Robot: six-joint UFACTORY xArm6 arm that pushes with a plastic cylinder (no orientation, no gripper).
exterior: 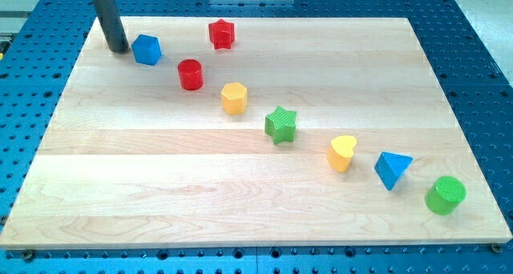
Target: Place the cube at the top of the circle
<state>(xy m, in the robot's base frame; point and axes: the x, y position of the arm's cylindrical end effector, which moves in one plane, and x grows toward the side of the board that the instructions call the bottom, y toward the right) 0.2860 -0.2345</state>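
Note:
A blue cube (147, 49) sits near the board's top left. A red cylinder (191, 74), round from above, stands just below and to the right of it, a small gap apart. My tip (118, 48) rests on the board right at the cube's left side, touching it or nearly so. A green cylinder (445, 195) stands at the view's bottom right.
A red star (221, 34) lies near the top edge. A yellow hexagon block (234, 98), a green star (281, 124), a yellow heart (342, 153) and a blue triangle (392, 169) run diagonally toward the bottom right. The wooden board (160, 194) lies on a blue perforated table.

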